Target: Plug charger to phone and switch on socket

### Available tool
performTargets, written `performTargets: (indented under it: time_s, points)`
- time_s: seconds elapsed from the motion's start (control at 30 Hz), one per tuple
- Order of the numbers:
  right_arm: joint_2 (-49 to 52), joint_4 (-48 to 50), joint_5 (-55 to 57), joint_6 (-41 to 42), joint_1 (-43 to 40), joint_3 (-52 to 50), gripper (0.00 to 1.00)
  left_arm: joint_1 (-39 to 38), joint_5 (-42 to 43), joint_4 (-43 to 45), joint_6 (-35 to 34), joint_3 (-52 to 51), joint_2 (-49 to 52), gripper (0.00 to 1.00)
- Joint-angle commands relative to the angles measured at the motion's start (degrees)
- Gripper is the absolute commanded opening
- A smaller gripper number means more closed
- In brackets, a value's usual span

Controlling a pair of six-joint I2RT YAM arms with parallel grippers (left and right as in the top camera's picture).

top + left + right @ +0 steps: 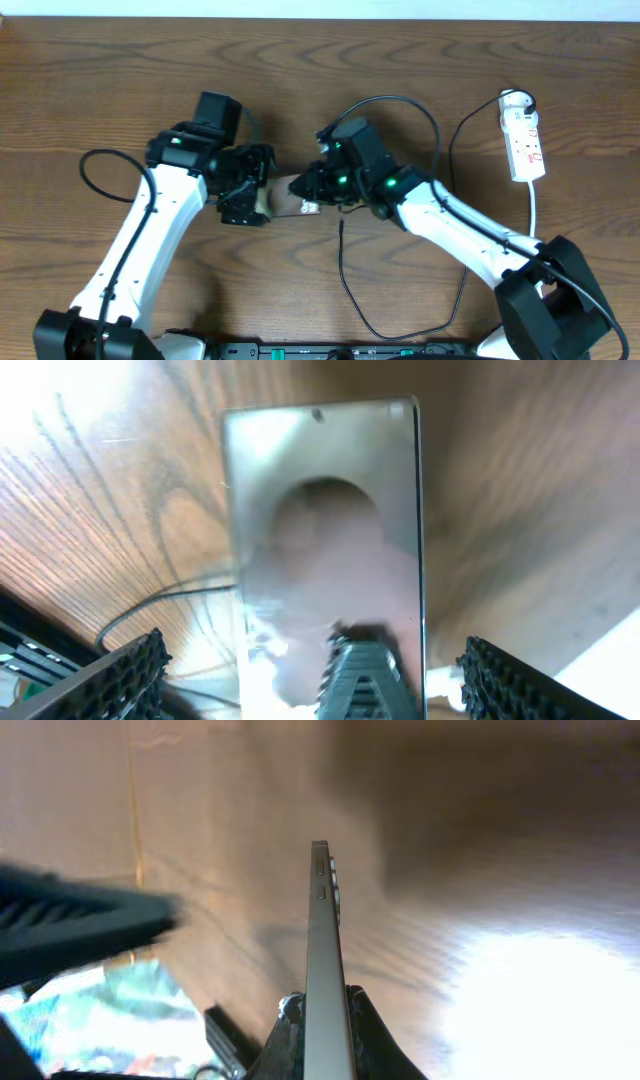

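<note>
Task status: early, no step complete.

- Phone (320, 540): at the table (100, 80) centre, lifted broad face up between the two arms. The right wrist view shows it edge-on.
- Right gripper (318, 1035): clamped on the phone's lower end, one finger on each face.
- Left gripper (320, 685): released, fingers spread wide on either side of the phone and touching nothing I can see.
- Charger (345, 285): the cable loops along the near edge. Its plug tip (343, 226) lies free on the wood just near-side of the right gripper, apart from the phone. Not plugged in.
- Socket (523, 140): lies by the right edge toward the far right corner, well apart from both grippers. A dark plug sits at its far end. Switch position is too small to read; no gripper is near it, so I judge it not yet pressed.

Remaining: pick up the plug tip, seat it in the phone's port, press the socket switch.
</note>
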Motion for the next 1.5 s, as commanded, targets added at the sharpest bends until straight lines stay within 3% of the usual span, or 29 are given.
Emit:
performTargets:
  time_s: [0.0, 0.2, 0.4, 0.57, 0.73, 0.93, 1.27, 1.37, 1.47]
  points:
    - [-0.13, -0.68, -0.68, -0.44, -3.08, 0.70, 0.01, 3.04, 4.20, -0.20, 9.46, 1.42, -1.62, 0.90]
    - [-0.13, -0.90, -4.17, 1.64, -8.63, 0.70, 0.01, 6.95, 4.17, -0.20, 20.94, 1.42, -1.60, 0.90]
    - [-0.13, -0.66, -7.56, 12.90, -15.02, 0.70, 0.01, 9.55, 4.15, 5.35, 34.03, 1.25, -1.60, 0.90]
    - [-0.13, 4.07, -11.50, 24.72, -19.37, 0.70, 0.01, 10.29, 9.97, 14.56, 34.67, -0.52, -1.60, 0.90]
    - [-0.13, 10.99, -12.39, 28.35, -21.40, 0.70, 0.01, 10.99, 17.79, 27.74, 31.34, -5.03, -1.60, 0.90]
    - [-0.13, 17.68, -12.55, 28.72, -21.42, 0.70, 0.01, 10.99, 24.28, 48.43, 21.75, -15.10, -1.60, 0.90]
    - [-0.13, 21.79, -12.50, 30.42, -19.76, 0.70, 0.01, 10.99, 25.16, 87.21, 4.35, -31.74, -1.60, 0.90]
    - [-0.13, 24.90, -12.50, 31.12, -18.53, 0.68, 0.01, 10.99, 25.14, 93.55, 2.01, -33.59, -1.60, 0.90]
    - [-0.13, 27.65, -12.35, 31.19, -16.94, 0.68, 0.01, 10.99, 25.07, 94.23, 1.79, -33.64, -1.60, 0.90]
